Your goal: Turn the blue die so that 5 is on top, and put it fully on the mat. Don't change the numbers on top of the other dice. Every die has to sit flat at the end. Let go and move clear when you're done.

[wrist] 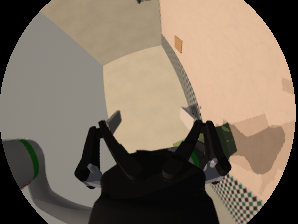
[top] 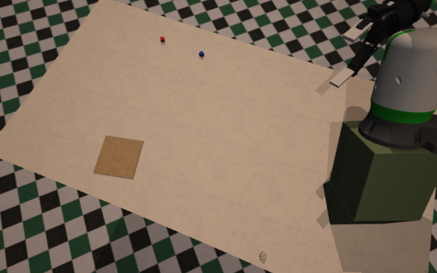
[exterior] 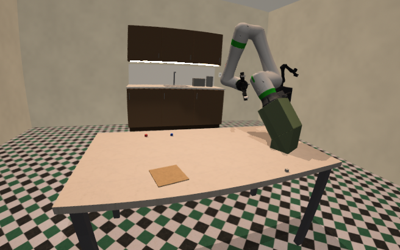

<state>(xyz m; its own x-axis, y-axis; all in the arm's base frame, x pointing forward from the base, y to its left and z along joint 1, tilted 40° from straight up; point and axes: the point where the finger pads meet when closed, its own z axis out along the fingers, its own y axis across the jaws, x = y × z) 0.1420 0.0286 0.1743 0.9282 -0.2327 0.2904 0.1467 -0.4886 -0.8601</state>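
Task barely begun: blue die point(top: 201, 53) sitting near red die point(top: 162, 39) at table's far side, well apart from mat point(top: 118, 156); gripper point(top: 346, 54) hovering spread and holding nothing beside base.

Arm point(exterior: 241, 58) folded high, fingers point(top: 340, 79) spread wide, holding nothing

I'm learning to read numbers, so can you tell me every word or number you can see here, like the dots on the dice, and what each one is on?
No words or numbers can be read anywhere.
Blue die: dots too small to count.
Red die: dots too small to count.
White die: a few dark dots show, too blurred to count.
Mat, table, robot arm: no writing on them.
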